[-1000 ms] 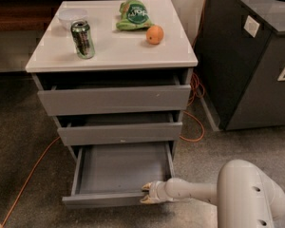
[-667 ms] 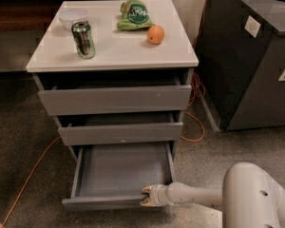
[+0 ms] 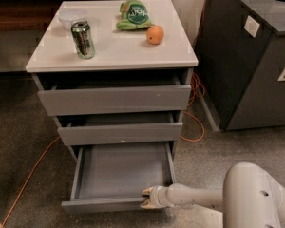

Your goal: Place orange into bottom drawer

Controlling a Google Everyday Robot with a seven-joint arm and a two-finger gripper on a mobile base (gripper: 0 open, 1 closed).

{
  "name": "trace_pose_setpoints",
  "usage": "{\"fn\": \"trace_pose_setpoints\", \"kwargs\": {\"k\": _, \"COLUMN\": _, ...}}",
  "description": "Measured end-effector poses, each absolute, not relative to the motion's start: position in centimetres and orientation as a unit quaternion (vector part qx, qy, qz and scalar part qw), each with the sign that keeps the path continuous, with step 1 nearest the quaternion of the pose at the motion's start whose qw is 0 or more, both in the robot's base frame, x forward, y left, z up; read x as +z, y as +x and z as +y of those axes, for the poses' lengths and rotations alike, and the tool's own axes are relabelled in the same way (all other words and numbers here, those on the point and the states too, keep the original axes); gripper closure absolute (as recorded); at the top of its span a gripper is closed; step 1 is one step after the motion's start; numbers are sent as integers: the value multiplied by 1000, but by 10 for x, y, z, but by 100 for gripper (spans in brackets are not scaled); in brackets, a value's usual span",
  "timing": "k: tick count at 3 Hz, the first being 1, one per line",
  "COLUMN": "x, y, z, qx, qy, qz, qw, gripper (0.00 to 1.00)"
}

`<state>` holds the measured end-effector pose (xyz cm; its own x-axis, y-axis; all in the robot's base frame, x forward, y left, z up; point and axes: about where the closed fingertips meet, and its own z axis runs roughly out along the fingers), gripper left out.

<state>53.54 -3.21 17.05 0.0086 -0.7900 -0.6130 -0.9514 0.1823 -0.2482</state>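
White benchtop (image 3: 123, 51) holds the round orange fruit (image 3: 155, 34) by its right edge; I should draw the pale gripper (image 3: 149, 198), closure unclear to me, straight back from the open grey bottom drawer (image 3: 118, 175).

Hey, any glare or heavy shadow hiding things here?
Camera view: soft, even light, no harsh glare on the white cabinet top; the orange casts a faint shadow; the bottom drawer is lit inside, with the gripper at its front right corner; the gaps above the upper drawers are dark.
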Motion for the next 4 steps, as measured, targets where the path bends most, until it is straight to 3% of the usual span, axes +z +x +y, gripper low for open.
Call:
{"fn": "trace_pose_setpoints", "kwargs": {"k": 2, "x": 168, "y": 515, "z": -33, "qx": 122, "qy": -620, "qz": 700, "qw": 334, "gripper": 29}}
{"fn": "trace_pose_setpoints", "kwargs": {"k": 3, "x": 187, "y": 506, "z": -25, "qx": 112, "qy": -628, "qz": 689, "qw": 344, "gripper": 1}}
{"fn": "trace_pose_setpoints", "kwargs": {"k": 4, "x": 212, "y": 509, "z": -18, "qx": 99, "qy": -642, "qz": 674, "qw": 352, "gripper": 0}}
